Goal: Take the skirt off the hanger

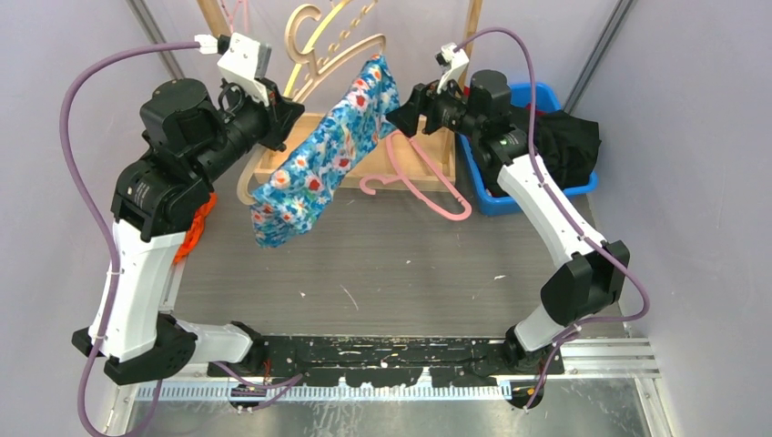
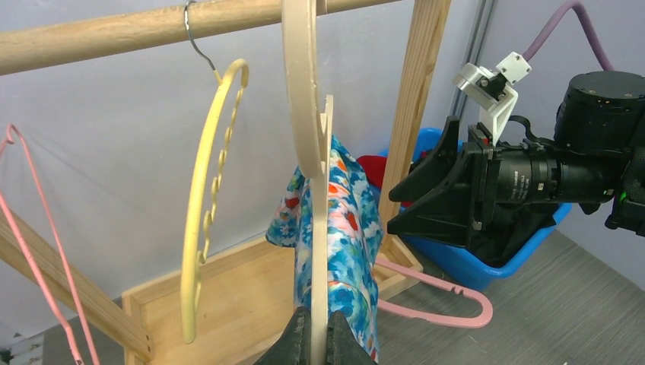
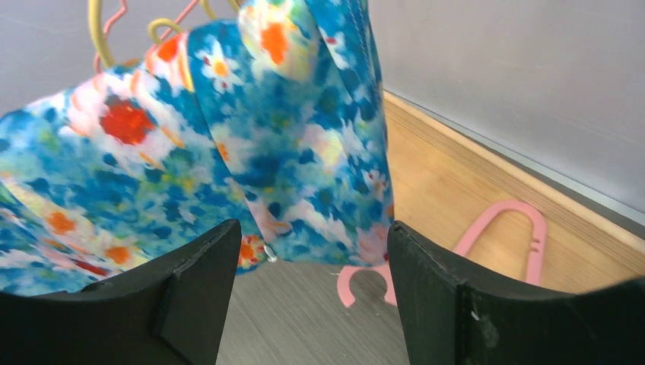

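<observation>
Black fingers of the right gripper (image 3: 312, 236) fill the bottom of the wrist view. They stand well apart, and the floral skirt (image 3: 190, 144) hangs just beyond them, not yet between the pads. That wide gap seems meant to let the arm take the cloth's upper end. Opposite, the left gripper (image 2: 312, 342) is clamped tight on a bar of the pale wooden hanger (image 2: 308, 114), presumably to steady it while the other arm pulls. The skirt is draped over that hanger, raised above the table (image 1: 410, 273), with its lower end drooping toward the left arm (how it is fastened, I cannot tell). A yellow hanger (image 2: 199, 228) hangs from the rail (image 2: 114, 30) just beside it. A pink hanger (image 1: 419, 187) lies against the wooden base (image 2: 228, 289), and both look like possible snags.
</observation>
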Motion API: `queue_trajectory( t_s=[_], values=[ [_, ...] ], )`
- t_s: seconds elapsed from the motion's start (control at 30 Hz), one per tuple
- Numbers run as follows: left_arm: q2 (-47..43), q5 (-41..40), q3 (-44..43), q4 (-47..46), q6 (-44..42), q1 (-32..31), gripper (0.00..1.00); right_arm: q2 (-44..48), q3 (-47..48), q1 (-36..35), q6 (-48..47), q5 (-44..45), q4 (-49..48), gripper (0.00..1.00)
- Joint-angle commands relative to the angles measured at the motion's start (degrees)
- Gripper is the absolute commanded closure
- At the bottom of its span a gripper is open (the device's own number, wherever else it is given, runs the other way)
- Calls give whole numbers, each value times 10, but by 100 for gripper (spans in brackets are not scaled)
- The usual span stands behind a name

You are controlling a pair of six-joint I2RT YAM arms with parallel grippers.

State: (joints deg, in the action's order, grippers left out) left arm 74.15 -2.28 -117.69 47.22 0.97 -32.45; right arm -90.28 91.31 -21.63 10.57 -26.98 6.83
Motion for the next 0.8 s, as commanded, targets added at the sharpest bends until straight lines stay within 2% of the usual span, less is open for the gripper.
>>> queue_trajectory(
  t_s=[0.0, 0.37, 0.77],
  values=[
    [-9, 10, -24, -46, -6, 2, 100, 2, 26, 6, 21, -42, -58, 25],
    [-26, 13, -32, -37, -1, 2, 100, -67, 59, 40, 35, -77, -75, 25],
    [-21, 16, -32, -38, -3, 2, 100, -75, 54, 42, 124, -140, -125, 33]
  ],
)
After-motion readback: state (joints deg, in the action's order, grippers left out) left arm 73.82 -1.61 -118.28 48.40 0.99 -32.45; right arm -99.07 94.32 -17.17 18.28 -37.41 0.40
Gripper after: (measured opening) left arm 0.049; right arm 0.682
